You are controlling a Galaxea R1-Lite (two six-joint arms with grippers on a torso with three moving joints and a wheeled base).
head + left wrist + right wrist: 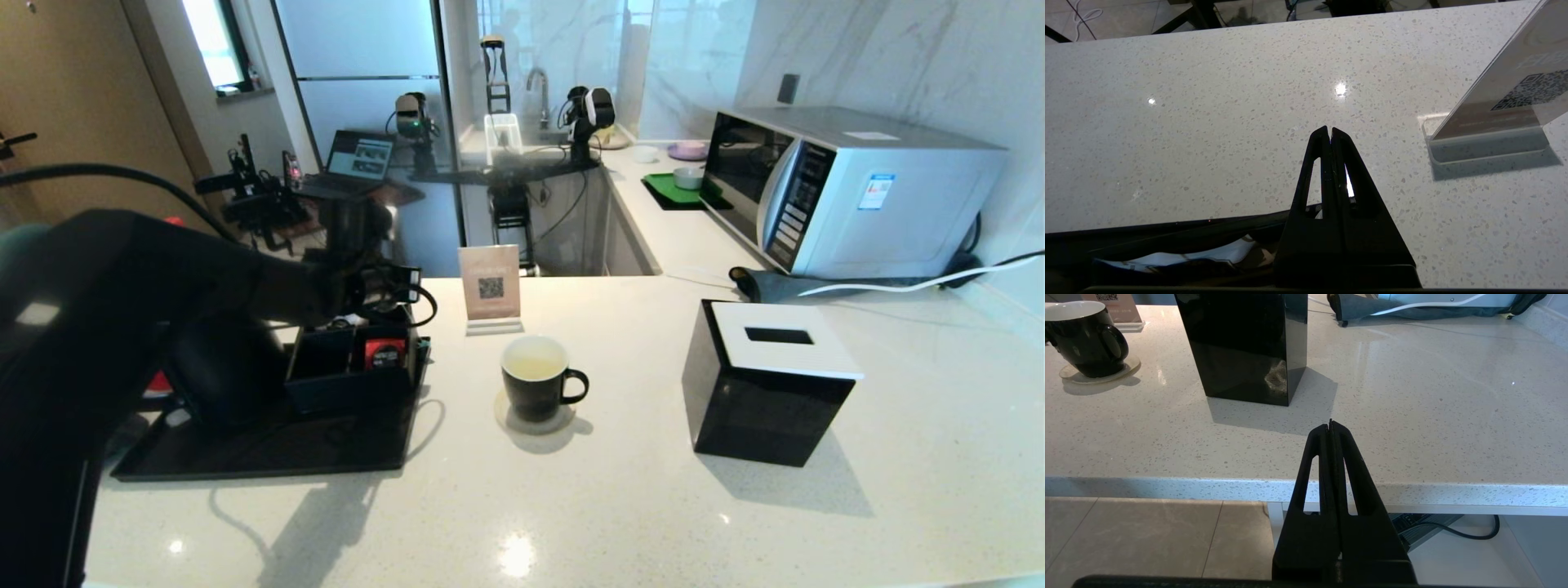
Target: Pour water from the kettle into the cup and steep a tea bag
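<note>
White speckled stone makes up the one bench [653, 506], and everything sits on it. One microwave [849, 192] stands at the far right against the wall. One black tray [269, 449] lies at the left, holding one black organizer box [343, 380] with a red packet [384, 353] in it. One black tissue box [767, 384] with a white top stands right of centre. One QR sign [490, 286] stands behind the single cup [535, 380], which sits upright on one round coaster [531, 418] near the bench's middle, its mouth up and its handle pointing right toward the tissue box.

Two arms show. The left end effector [1329, 130] hangs over the tray's far edge with its fingers pressed together, a thin white sliver visible between them lower down; what that is I cannot tell. The right end effector [1331, 422] is parked off the bench's near edge, closed and empty.
</note>
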